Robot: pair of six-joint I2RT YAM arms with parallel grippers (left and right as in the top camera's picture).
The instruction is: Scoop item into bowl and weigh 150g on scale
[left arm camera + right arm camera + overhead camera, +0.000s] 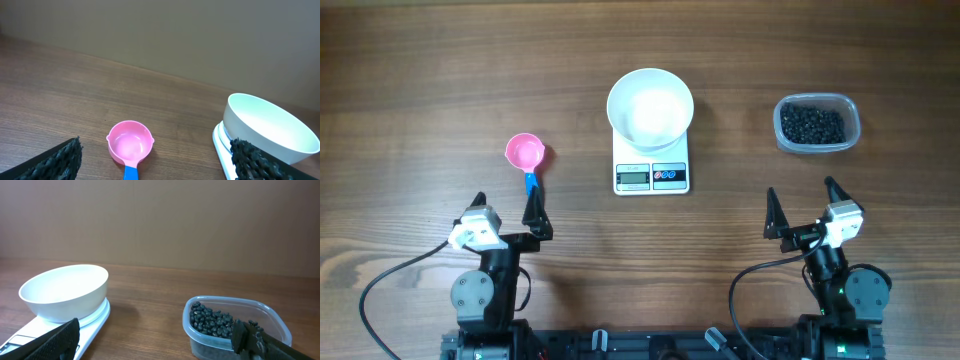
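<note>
Fingers (56, 161) (ribbed, black) gape empty on both sides; round white bowl (650, 106) tops square scale (651, 177).

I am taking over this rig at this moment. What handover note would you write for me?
Left gripper: fingers open, empty, just in front of the pink scoop.
Right gripper: fingers open, empty, in front of the clear tub of black beans.
White bowl sits on the scale, centre of the table, empty.
Done: nothing scooped yet.
Left: pick up the scoop, move beans into the bowl, weigh.
</note>
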